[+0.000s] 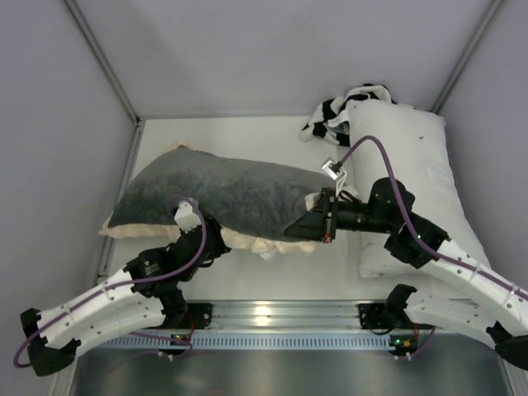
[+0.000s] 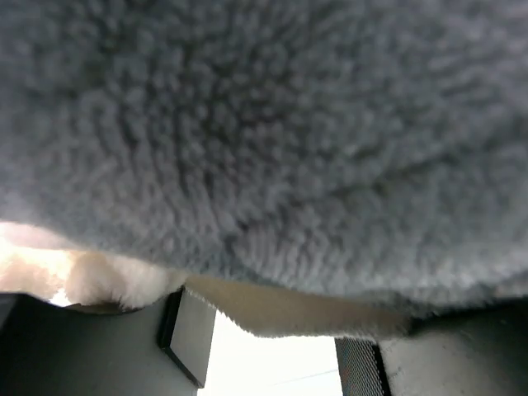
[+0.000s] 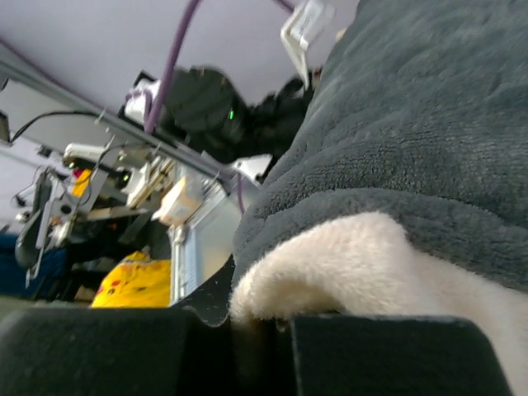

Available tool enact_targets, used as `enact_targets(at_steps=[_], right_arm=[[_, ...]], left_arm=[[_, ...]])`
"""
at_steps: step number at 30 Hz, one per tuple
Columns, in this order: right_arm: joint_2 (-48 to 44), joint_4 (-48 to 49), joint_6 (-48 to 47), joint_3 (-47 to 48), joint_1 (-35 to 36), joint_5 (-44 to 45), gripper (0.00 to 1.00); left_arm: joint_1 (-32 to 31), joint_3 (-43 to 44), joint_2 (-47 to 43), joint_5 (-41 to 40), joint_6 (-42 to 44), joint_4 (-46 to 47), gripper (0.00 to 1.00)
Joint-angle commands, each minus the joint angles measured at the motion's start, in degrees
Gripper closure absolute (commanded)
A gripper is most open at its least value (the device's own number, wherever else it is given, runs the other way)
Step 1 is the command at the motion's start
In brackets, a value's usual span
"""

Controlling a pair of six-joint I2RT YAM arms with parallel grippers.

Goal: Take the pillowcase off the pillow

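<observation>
On the left half of the counter (image 1: 247, 132) lay the pillowcase (image 1: 223, 194), grey plush face up, cream frill (image 1: 247, 241) showing along its near edge. Its long axis ran roughly left to right. The case bulged full; the pillow was not visible in any view and was judged to be inside. Right end effector (image 1: 307, 224) met the case at its right short end, reaching in from the right, about in line with the long axis. In the right wrist view its fingers (image 3: 371, 355) were pressed together, with a fold of the cream underside nipped in the seam between them and the grey face draped above. Left end effector (image 1: 216, 233) sat at the near long edge, about midway along and partly under the frill. In the left wrist view its fingers (image 2: 191, 334) stood apart with bright counter showing in the gap; the frill edge hung at the mouth of the gap, not clamped as far as could be told. Key relation: the case extended leftward from the right grip, so a pull would likely run rightward along the long axis, the left arm being nearer the bulk to hold it back. Which end is open could not be told. Patterned cloth (image 1: 334, 115) and long white pillow (image 1: 412, 190) lay together at right.
</observation>
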Motion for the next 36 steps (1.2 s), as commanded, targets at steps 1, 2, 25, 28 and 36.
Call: enact_targets(at_steps=[1, 2, 25, 28, 36], right_arm=[[-3.93, 5.09, 6.36, -1.73, 5.42, -2.25, 1.00], [-4.20, 4.39, 6.37, -2.35, 8.30, -1.64, 1.00], [7.24, 6.93, -5.50, 3.54, 32.67, 15.94, 1.00], [2.40, 7.02, -5.85, 1.69, 32.32, 19.81, 1.00], [-2.36, -0.08, -7.95, 3.26, 30.74, 23.86, 1.00]], left_arm=[[0.04, 5.41, 0.33, -10.52, 2.02, 1.13, 0.44], [0.04, 6.20, 0.41, -11.66, 2.19, 1.21, 0.43], [-0.05, 28.88, 21.21, -1.85, 29.96, 17.47, 0.20], [0.04, 31.52, 27.46, 2.38, 29.62, 17.48, 0.19], [-0.05, 30.03, 23.54, 0.89, 26.36, 17.48, 0.18]])
